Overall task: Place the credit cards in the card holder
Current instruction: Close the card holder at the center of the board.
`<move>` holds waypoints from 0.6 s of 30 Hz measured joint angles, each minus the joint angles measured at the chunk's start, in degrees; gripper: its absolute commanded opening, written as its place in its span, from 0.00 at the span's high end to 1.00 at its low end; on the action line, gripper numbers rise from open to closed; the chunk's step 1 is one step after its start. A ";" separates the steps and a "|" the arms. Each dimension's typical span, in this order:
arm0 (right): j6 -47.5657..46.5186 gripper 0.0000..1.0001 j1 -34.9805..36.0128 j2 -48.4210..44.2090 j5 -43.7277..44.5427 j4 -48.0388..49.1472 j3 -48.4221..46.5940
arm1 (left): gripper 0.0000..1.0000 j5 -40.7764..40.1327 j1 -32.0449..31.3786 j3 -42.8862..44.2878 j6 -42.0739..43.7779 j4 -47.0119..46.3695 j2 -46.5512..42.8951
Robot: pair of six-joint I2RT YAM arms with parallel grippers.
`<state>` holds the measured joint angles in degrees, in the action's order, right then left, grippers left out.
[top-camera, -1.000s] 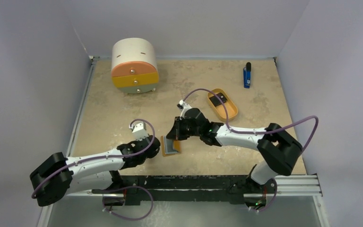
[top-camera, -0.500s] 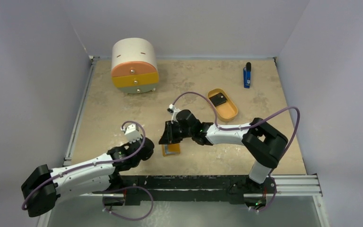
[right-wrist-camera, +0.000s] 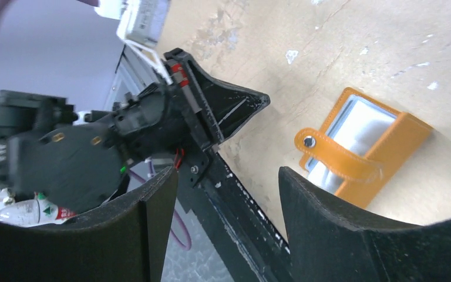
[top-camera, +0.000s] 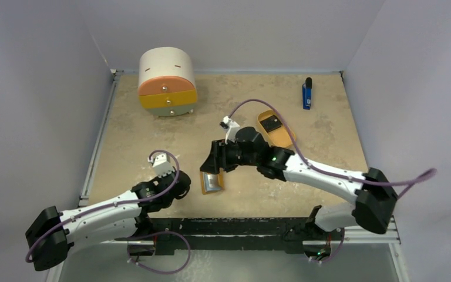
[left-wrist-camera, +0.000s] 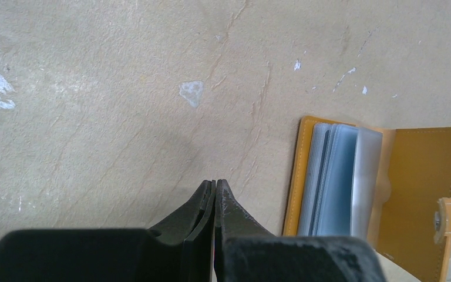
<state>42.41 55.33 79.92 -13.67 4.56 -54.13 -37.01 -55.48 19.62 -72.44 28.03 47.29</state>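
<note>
One card (top-camera: 273,124) in the tray (top-camera: 288,141), far-right of the right gripper (top-camera: 209,166), the nearer one, poised wide and empty over the open holder (top-camera: 212,183); left gripper (left-wrist-camera: 215,185) closed just beside.

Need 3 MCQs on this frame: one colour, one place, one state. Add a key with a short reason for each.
1. The outside of the card holder is:
A grey; B orange-tan; C green.
2. The visible black credit card lies:
A on the card holder; B in the tan oval tray; C in the right gripper.
3. The right gripper is:
A shut on a card; B shut on the card holder; C open, holding nothing.

Key:
1 B: both wrist views show an orange-tan cover.
2 B: in the top view the card sits inside the tray's rim.
3 C: its wrist view shows the fingers apart with nothing between them.
</note>
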 measured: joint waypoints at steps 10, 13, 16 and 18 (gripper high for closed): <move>0.39 0.52 -7.02 -16.90 10.12 -10.73 7.30 | 1.00 -0.26 0.00 0.20 0.04 -0.74 2.49; 0.81 0.50 -8.94 -12.46 9.81 -10.97 11.32 | 1.00 0.22 0.02 0.31 0.07 -2.05 4.20; 0.59 0.48 -8.83 -5.16 8.48 -10.16 13.03 | 1.00 1.14 0.02 0.31 0.17 -4.04 6.08; 0.63 0.48 -8.76 -1.68 7.78 -8.20 13.03 | 1.00 2.16 0.02 0.31 0.24 -5.64 7.13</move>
<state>43.05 46.57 78.24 -5.89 -3.64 -41.10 -34.85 -55.46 19.92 -72.20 22.39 54.41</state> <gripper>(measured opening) 0.512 0.006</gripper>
